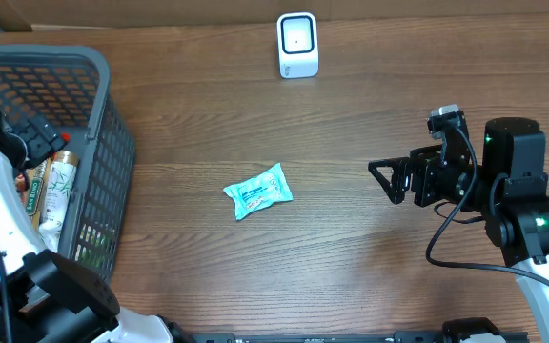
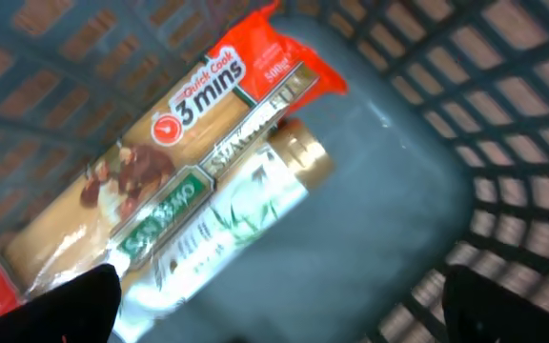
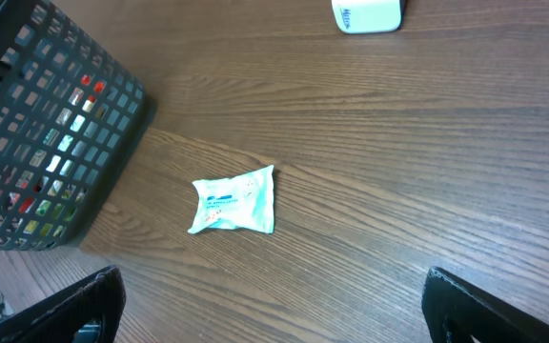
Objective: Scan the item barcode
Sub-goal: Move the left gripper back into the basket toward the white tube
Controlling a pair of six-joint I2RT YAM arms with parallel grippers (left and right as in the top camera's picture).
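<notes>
Packet (image 1: pixel 258 191), basket (image 1: pixel 101 71), scanner (image 1: pixel 297 45): one each

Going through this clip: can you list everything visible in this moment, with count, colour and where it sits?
table: one, brown wood, under everything
basket: one, grey mesh, left edge of the table
spaghetti packet: one, red and tan, lying in the basket
tube: one, white and green with a gold cap, in the basket beside the packet
sachet: one, teal and white, flat on the table near the centre
scanner: one, white, far edge of the table, centre
left gripper: one, black, open, over the basket contents, holding nothing
right gripper: one, black, open, over the right side of the table, holding nothing
</notes>
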